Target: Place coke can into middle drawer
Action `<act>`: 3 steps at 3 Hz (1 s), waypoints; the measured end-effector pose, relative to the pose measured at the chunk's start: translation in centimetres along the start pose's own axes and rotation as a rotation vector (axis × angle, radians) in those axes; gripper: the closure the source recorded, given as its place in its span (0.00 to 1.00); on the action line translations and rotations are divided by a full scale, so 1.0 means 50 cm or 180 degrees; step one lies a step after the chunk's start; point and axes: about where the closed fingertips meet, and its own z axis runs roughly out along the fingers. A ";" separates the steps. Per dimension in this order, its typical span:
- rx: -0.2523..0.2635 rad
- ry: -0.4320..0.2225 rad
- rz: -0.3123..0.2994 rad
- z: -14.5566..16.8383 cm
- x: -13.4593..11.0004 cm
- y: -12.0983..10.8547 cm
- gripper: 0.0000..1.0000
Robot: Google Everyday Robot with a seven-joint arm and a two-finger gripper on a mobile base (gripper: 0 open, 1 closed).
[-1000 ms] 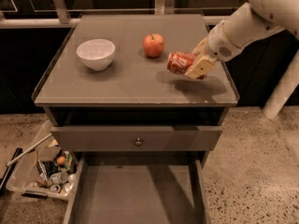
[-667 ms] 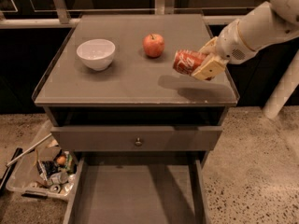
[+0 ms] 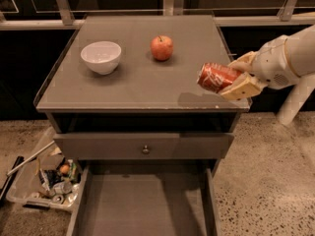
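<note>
Now that your hand [image 3: 231, 78], pinching the can [image 3: 215, 76], has lifted it off the worktop [image 3: 142, 87] toward the frame's right, the open drawer [image 3: 142, 205] at bottom centre awaits. Apple [image 3: 162, 47] and bowl [image 3: 101, 57] sit clear; only the worktop's corner intrudes.

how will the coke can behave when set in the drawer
Held sideways in the end effector at the edge of the tabletop, the coke can will probably roll on the flat floor of the middle drawer. Its smooth metal may slip or dent.
</note>
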 end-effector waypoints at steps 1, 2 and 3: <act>0.0034 -0.0040 0.0128 -0.019 0.035 0.058 1.00; 0.0007 -0.0025 0.0298 -0.009 0.065 0.112 1.00; -0.0036 0.0024 0.0487 0.043 0.098 0.170 1.00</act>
